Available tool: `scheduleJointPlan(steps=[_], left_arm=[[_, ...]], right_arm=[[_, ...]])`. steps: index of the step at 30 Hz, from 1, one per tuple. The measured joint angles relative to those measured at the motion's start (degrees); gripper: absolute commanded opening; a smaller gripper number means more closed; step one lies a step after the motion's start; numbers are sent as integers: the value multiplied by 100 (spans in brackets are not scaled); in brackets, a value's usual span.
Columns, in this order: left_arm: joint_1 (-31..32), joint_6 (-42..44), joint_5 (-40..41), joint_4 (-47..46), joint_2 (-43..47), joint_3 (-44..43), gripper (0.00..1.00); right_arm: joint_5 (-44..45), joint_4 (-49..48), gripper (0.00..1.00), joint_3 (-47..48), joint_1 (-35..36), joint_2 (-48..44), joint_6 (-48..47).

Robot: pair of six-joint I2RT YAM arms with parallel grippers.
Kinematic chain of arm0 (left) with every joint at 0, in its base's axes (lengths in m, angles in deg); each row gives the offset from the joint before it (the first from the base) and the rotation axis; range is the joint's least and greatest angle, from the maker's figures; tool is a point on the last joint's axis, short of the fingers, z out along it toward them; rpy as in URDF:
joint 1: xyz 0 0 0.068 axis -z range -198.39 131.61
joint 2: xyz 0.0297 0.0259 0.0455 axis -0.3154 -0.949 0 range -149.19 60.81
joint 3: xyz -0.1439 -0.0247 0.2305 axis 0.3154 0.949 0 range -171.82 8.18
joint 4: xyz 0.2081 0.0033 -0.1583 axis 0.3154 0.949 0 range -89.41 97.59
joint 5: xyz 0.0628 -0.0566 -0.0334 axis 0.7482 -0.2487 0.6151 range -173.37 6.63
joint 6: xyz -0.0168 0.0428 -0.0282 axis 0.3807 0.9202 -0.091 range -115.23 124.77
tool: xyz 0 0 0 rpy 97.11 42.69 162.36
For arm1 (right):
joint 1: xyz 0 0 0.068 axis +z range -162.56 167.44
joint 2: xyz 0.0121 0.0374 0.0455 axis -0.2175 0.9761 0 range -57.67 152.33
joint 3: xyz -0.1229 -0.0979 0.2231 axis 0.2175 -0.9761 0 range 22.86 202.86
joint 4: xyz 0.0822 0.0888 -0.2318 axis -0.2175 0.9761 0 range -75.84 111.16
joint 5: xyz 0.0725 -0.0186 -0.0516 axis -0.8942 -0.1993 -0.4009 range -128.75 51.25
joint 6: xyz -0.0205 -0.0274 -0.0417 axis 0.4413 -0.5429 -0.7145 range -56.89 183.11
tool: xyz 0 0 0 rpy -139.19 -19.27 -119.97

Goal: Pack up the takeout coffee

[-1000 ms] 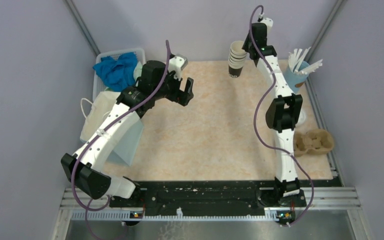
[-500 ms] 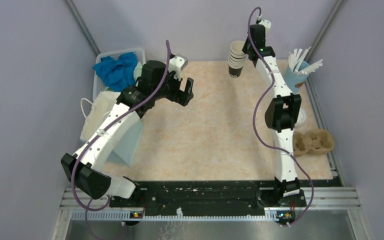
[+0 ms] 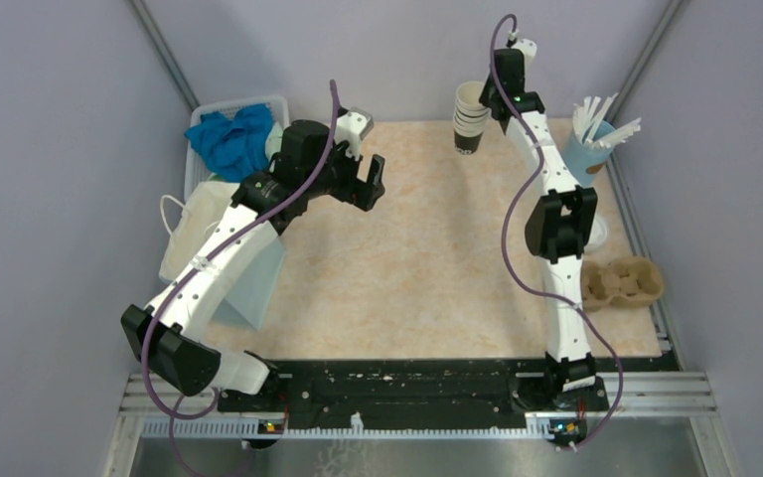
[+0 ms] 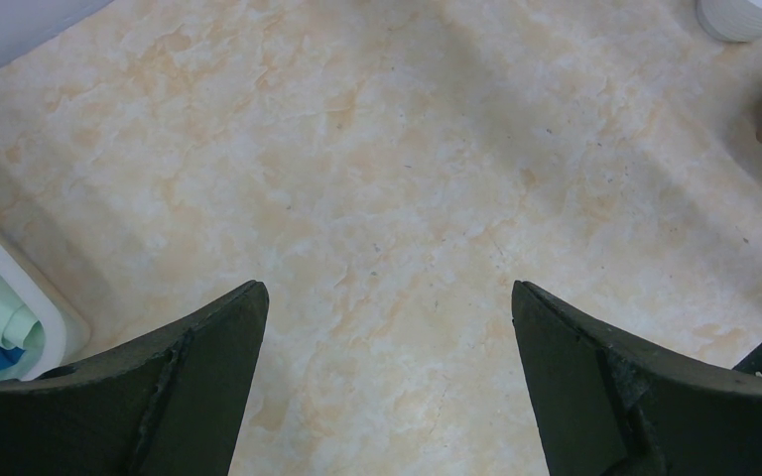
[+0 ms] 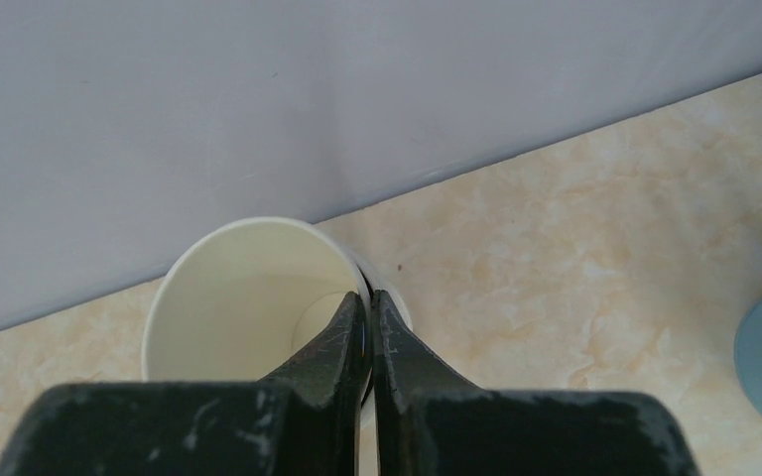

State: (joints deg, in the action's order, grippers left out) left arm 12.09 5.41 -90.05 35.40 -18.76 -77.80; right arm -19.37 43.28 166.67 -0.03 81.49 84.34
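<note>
Spreads left fingers [image 4: 189, 397] wide above the tabletop [image 4: 407, 198]; pinches right fingers [image 5: 337, 357] onto the rim of the cup stack [image 3: 470, 117] by the far wall; leaves the stack of lids, seen only as a white edge, well apart from both.

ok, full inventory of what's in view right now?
Stack of cream-rimmed paper cups: one stack, bottom cup dark brown, far edge.
Blue crumpled cloth: one, in the basket.
White plastic basket: one, far-left corner.
Pale paper bag: one, white and light blue, left edge, partly under the left arm.
Light blue cup of white sticks: one, far right.
Brown cardboard cup carrier: one, right edge.
Stack of white lids: one, mostly hidden.
Left tool: open, over bare tabletop.
Right tool: shut on the top cup's rim.
</note>
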Motion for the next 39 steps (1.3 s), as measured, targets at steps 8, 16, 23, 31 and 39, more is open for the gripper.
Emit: scheduleJointPlan(steps=[8,16,23,31,39], left_arm=[[0,0,-87,-2,0,0,99],[0,-2,-151,-4,0,0,99],[0,0,-210,-7,0,0,99],[0,0,-271,-7,0,0,99],[0,-2,-297,-9,0,0,99]], right_arm=[[11,50,0,37,11,-2,157],[-20,151,0,39,4,-63,461],[-129,184,0,39,-85,-225,789],[-267,175,0,37,-184,-533,990],[-363,188,0,35,-186,-1005,1040]])
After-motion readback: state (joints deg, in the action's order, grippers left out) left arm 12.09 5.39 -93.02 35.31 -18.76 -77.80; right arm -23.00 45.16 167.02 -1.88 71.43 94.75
